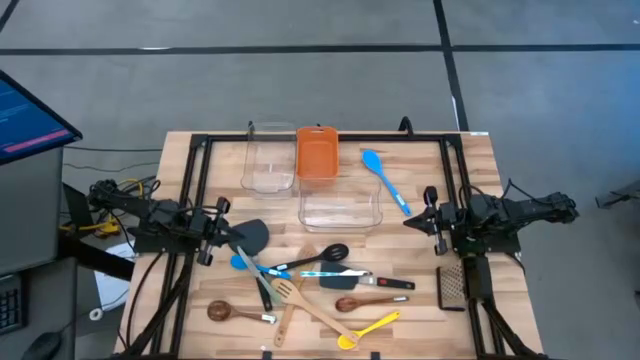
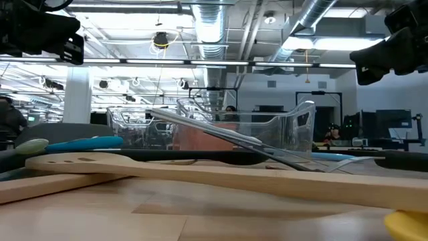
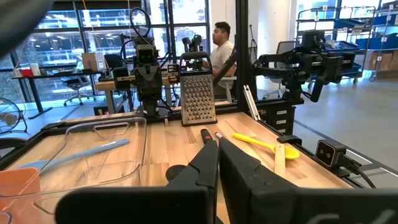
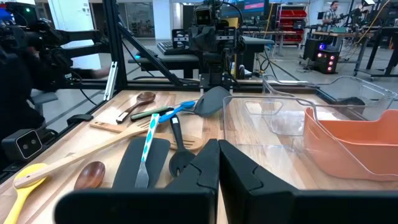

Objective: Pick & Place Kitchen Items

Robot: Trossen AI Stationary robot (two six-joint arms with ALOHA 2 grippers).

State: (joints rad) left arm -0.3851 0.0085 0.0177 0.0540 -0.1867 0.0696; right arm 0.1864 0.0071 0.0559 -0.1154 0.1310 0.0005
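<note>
Dark left gripper [image 1: 222,237] shut, empty; right gripper [image 1: 428,215] likewise.

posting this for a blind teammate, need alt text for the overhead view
A heap of long-handled kitchen utensils lies at the near edge of a wooden table, with two clear tubs and an orange bin behind and one blue spatula apart. The left claw and right claw wait shut and empty at the sides.

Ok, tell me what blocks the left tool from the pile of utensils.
Nothing visible does. The left tool hangs shut at the pile's edge, beside the dark spatula; bare table lies around it. The right tool waits shut across the table.
</note>
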